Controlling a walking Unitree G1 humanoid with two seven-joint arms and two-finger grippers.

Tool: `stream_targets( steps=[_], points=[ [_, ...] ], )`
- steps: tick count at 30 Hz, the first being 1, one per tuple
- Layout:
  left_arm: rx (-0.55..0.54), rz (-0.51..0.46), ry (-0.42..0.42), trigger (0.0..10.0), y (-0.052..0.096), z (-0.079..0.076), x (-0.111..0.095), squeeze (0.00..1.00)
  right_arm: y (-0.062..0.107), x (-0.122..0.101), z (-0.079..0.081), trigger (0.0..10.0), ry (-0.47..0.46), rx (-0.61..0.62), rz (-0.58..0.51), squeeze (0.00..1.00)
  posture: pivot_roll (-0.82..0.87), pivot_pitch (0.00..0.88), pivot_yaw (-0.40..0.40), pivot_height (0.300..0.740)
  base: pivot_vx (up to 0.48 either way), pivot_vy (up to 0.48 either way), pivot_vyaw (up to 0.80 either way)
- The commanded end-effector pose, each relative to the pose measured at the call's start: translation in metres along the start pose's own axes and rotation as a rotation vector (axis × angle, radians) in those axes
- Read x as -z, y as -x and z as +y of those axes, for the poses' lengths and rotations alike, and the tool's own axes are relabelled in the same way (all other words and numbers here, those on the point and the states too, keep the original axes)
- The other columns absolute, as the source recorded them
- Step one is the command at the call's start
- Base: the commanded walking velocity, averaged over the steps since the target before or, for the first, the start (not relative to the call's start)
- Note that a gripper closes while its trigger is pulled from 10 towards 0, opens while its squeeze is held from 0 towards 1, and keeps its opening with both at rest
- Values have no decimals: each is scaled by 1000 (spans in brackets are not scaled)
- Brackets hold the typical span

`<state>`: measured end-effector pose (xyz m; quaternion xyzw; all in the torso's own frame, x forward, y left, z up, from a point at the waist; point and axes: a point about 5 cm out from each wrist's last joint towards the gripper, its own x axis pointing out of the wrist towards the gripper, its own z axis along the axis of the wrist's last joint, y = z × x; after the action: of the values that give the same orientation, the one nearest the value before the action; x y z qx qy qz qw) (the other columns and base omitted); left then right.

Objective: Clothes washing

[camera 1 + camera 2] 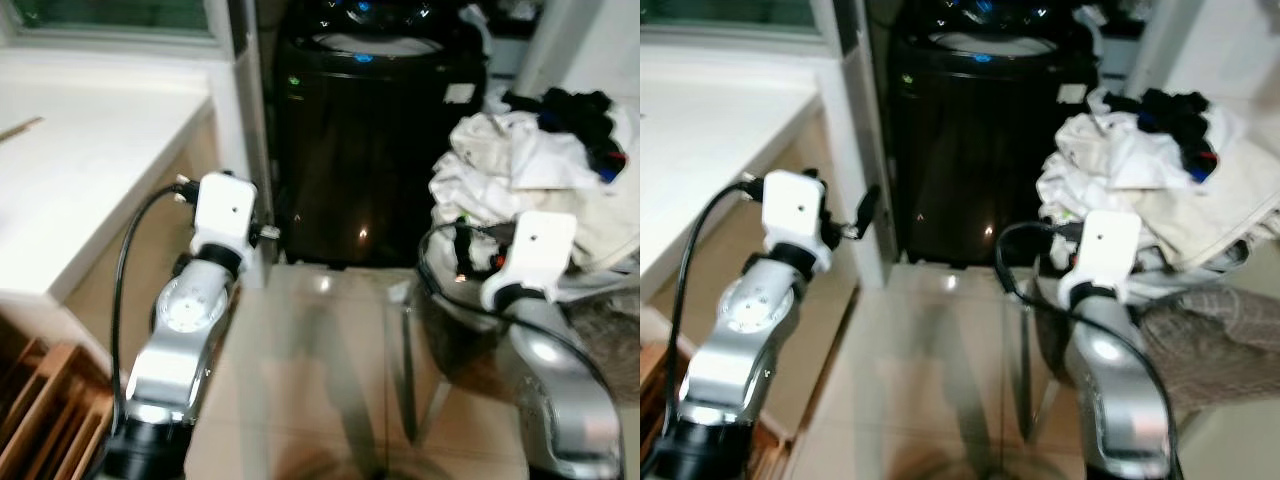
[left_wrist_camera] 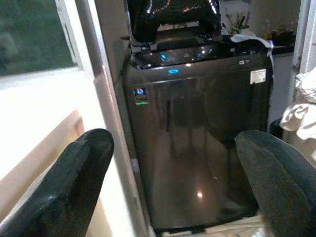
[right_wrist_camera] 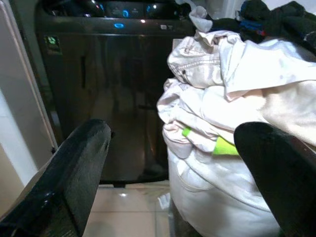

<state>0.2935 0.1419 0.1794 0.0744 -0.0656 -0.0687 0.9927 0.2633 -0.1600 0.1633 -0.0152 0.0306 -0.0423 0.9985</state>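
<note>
A dark top-load washing machine (image 1: 370, 140) stands ahead with its lid (image 2: 173, 17) raised and blue panel lights on. To its right a heap of white clothes (image 1: 530, 170) is piled high, with dark garments (image 1: 580, 115) on top and a yellow-green strip (image 3: 224, 146) showing in the folds. My left gripper (image 2: 173, 140) is open and empty, held up facing the machine's front at a distance. My right gripper (image 3: 173, 131) is also open and empty, facing the gap between the machine and the heap, close to the clothes.
A white counter (image 1: 90, 150) runs along the left, with a white post (image 1: 240, 120) between it and the machine. Beige floor tiles (image 1: 330, 350) lie before the machine. A wooden rack (image 1: 50, 400) sits at lower left. Grey woven fabric (image 1: 1210, 340) hangs below the heap.
</note>
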Motion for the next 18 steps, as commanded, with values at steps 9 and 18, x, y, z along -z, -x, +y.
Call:
stream_targets(
  steps=[9, 18],
  points=[
    [16, -48, 2, 10000, -2, -3, -11, 0, -5, -9, 10, 10000, -27, -100, -21, 0, 40, 0, -9, 740, 78, 0, 0],
    [8, -48, 1, 10000, -2, -1, -12, 0, -5, -11, 16, 10000, -42, -152, -29, 0, 53, 0, -13, 740, 421, 0, 0]
  ],
)
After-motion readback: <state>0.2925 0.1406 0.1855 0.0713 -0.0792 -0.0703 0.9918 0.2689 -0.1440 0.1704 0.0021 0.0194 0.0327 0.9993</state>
